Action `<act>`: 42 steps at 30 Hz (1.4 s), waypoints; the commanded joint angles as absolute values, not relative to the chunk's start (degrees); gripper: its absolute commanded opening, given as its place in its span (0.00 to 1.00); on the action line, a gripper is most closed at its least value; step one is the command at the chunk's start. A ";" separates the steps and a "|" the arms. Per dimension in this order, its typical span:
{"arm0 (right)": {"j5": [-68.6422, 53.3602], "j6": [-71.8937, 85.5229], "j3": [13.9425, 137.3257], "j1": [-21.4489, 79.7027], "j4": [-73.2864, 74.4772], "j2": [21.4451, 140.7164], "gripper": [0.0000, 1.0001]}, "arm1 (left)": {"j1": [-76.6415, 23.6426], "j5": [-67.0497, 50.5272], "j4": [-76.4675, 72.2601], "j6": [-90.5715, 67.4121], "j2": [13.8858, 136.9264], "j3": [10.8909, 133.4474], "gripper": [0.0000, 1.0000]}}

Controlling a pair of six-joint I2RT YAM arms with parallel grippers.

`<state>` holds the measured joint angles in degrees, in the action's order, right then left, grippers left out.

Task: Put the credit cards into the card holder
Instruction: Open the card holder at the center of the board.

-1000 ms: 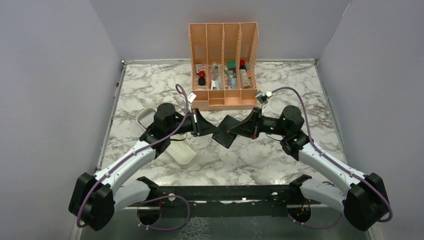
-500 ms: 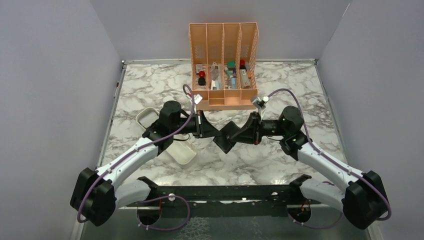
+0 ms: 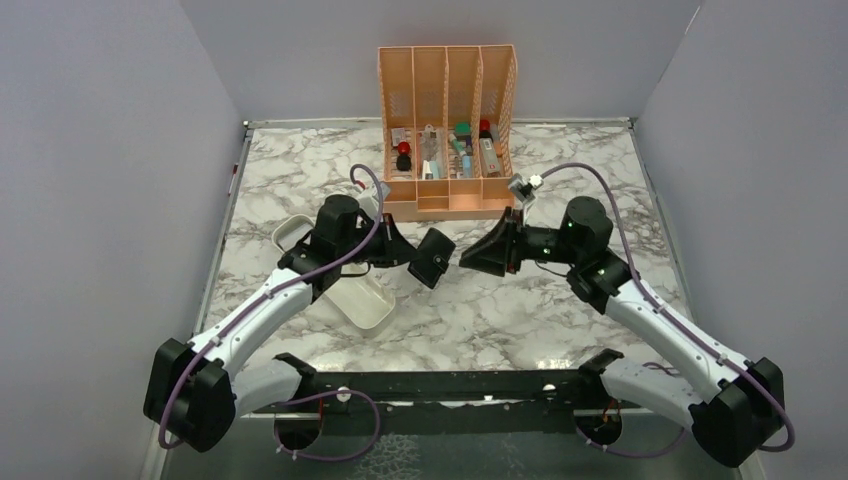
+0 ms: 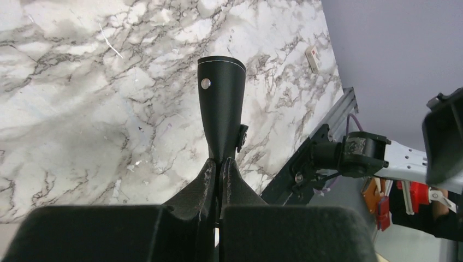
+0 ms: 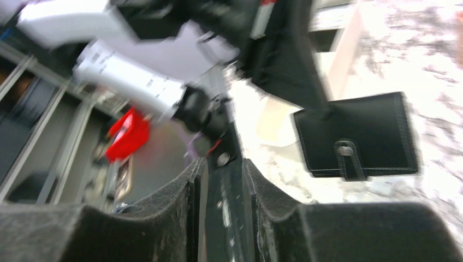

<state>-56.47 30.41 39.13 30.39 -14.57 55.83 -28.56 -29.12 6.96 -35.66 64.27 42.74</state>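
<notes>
The black card holder (image 3: 433, 257) hangs well above the marble, folded shut, pinched at one edge by my left gripper (image 3: 412, 254). In the left wrist view the card holder (image 4: 220, 109) shows edge-on with a silver stud, and the left gripper (image 4: 220, 162) is shut on it. My right gripper (image 3: 467, 259) stands a little to the holder's right, apart from it. The right wrist view shows the right gripper (image 5: 224, 164) open with nothing between its fingers, and the card holder (image 5: 357, 136) with its clasp tab ahead. The credit cards are hidden.
An oblong white tray (image 3: 365, 305) lies under the left arm, partly covered. The tall orange slotted organiser (image 3: 447, 130) with small items stands at the back centre. A black frame rail (image 3: 450, 385) runs along the near edge. Grey walls close both sides.
The right gripper has opened and let go of the card holder. The left gripper still holds the holder, which has swung in closer to it.
</notes>
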 commanded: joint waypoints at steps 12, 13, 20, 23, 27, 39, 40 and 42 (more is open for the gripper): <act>-2.68 44.80 54.71 48.24 8.33 76.51 0.54 | -28.53 -26.78 -1.96 -33.91 57.14 42.16 0.00; -1.30 45.23 54.73 48.25 8.77 76.89 0.53 | -28.48 -27.07 -1.89 -33.66 56.91 42.06 0.00; 4.12 45.48 54.43 48.25 9.97 76.81 0.51 | -28.48 -30.88 -2.44 -30.60 56.00 41.97 0.00; 3.10 45.40 54.16 48.25 8.21 76.18 0.51 | -28.48 -30.93 -1.62 -29.39 56.35 42.08 0.00; 1.59 46.87 53.69 48.25 5.88 75.51 0.52 | -28.48 -30.38 0.13 -27.90 57.41 42.36 0.00; -1.86 51.81 52.78 48.25 -0.07 77.29 0.55 | -28.51 -30.49 1.05 -27.04 58.32 42.20 0.00; -1.80 51.93 52.62 48.25 -0.53 77.29 0.55 | -28.48 -30.50 1.18 -26.92 58.42 42.19 0.00; -1.63 51.94 52.21 48.25 -1.43 77.17 0.55 | -28.49 -30.61 1.56 -26.69 58.70 42.27 0.00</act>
<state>-1.61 49.87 53.17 48.05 4.16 77.14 -28.42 -27.73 1.48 -27.53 58.30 42.28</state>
